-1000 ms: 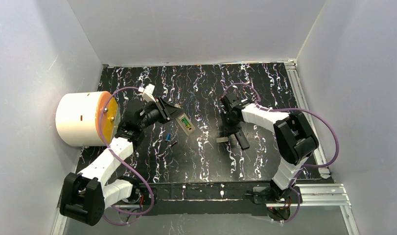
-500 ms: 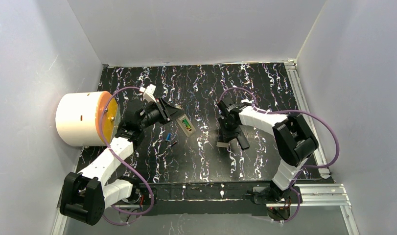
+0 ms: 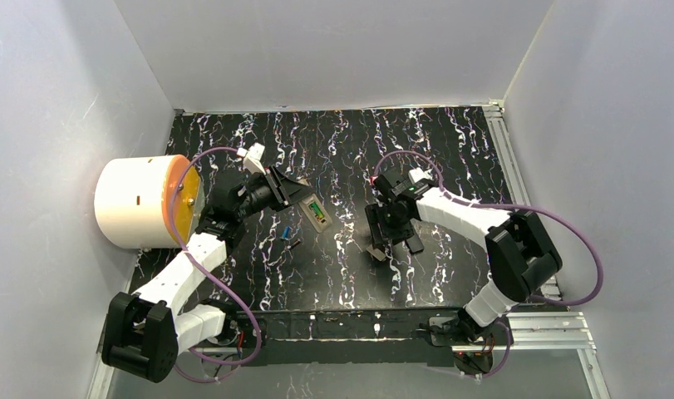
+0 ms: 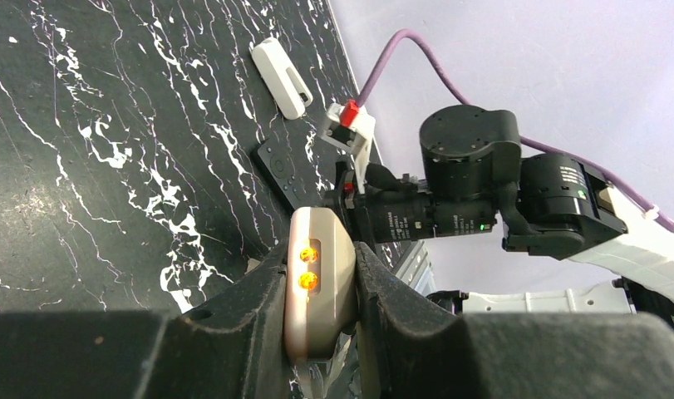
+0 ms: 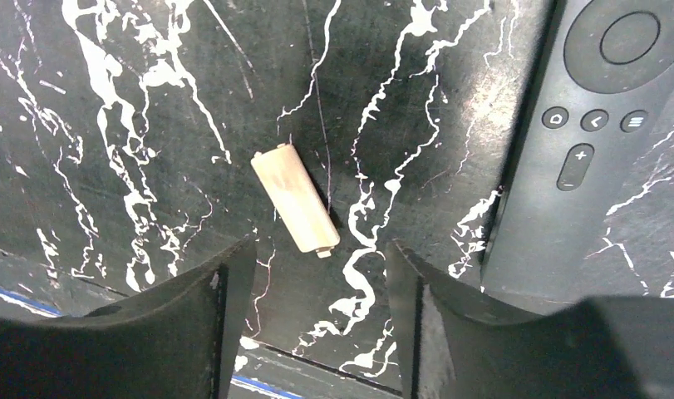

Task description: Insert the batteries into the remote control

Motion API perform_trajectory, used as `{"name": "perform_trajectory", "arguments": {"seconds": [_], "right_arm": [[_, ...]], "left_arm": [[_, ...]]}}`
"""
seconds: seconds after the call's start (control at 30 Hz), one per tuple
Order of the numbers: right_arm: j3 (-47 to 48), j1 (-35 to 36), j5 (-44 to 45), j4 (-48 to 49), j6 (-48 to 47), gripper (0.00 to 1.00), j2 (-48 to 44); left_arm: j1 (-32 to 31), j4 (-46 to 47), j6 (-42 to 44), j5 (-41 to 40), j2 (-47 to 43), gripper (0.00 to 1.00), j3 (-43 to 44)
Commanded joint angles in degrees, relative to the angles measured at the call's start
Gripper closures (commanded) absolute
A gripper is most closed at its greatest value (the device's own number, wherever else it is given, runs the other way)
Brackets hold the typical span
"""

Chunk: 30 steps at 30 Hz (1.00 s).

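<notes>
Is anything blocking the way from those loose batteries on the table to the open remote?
Nothing visible. The blue battery and dark battery lie right beside the remote, which is held in the left gripper. Its cover lies off, below the open right gripper.

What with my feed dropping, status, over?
Left hand shut on remote. Right hand open over cover. Two batteries loose on table. Black remote beside cover.

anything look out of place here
The beige battery cover lies loose on the table under the open right gripper, detached from the beige remote the left gripper holds. A blue battery and a dark battery lie loose nearby.
</notes>
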Motion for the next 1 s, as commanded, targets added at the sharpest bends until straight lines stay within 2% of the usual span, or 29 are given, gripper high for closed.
{"name": "perform_trajectory", "arguments": {"seconds": [0.0, 0.27, 0.67, 0.83, 0.97], "right_arm": [[0.32, 2.62, 0.55, -0.09, -3.71, 0.3, -2.08], [-0.34, 7.57, 5.86, -1.69, -7.1, 0.3, 1.92], [0.21, 8.5, 8.12, -0.21, -8.96, 0.48, 6.75], [-0.28, 9.18, 8.19, 0.35, -9.82, 0.53, 7.25], [-0.19, 10.61, 9.58, 0.3, -10.6, 0.54, 7.67]], "left_arm": [[0.03, 0.71, 0.39, 0.19, -1.29, 1.0, 1.9], [0.03, -1.96, 0.95, -1.77, -1.53, 1.0, 2.31], [0.03, -3.64, 1.84, -2.5, -1.44, 1.0, 2.84], [0.03, -3.91, 2.03, -2.66, -1.31, 1.0, 2.86], [0.03, -3.91, 2.09, -2.58, -1.09, 1.0, 2.88]]}}
